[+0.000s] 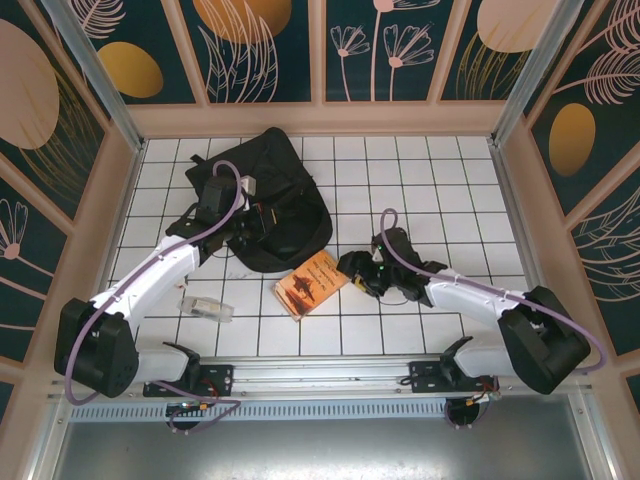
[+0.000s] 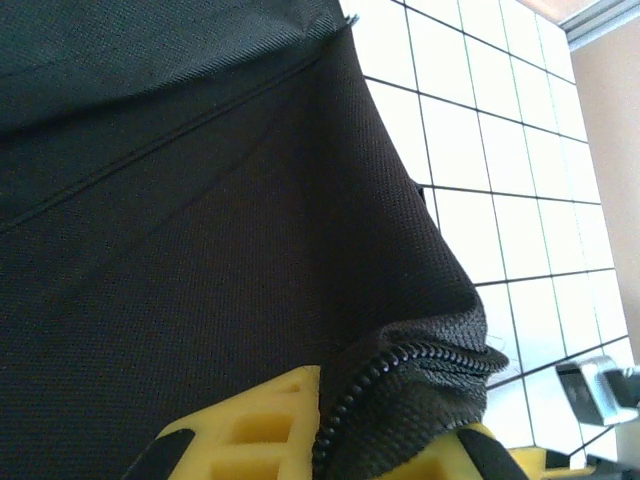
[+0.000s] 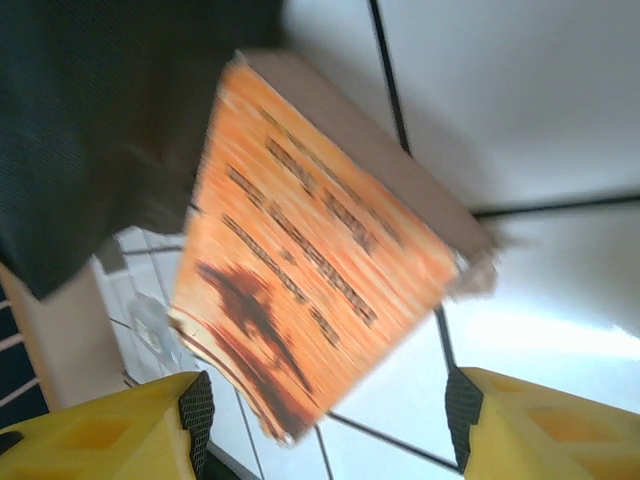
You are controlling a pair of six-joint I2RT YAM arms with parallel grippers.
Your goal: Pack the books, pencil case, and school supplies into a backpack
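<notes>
The black backpack (image 1: 275,195) lies at the back left of the tiled table. My left gripper (image 1: 247,216) is at its left side, and in the left wrist view that gripper (image 2: 385,440) is shut on a fold of the backpack (image 2: 200,200) fabric along the zipper (image 2: 400,365). The orange-brown book (image 1: 310,285) lies flat in front of the backpack. My right gripper (image 1: 358,272) is at the book's right edge. In the blurred right wrist view it (image 3: 325,410) stands open, with the near corner of the book (image 3: 310,270) reaching between the fingers (image 3: 197,405) untouched.
A small clear item (image 1: 205,307) lies on the tiles left of the book, near the left arm. Wooden walls (image 1: 320,118) surround the table.
</notes>
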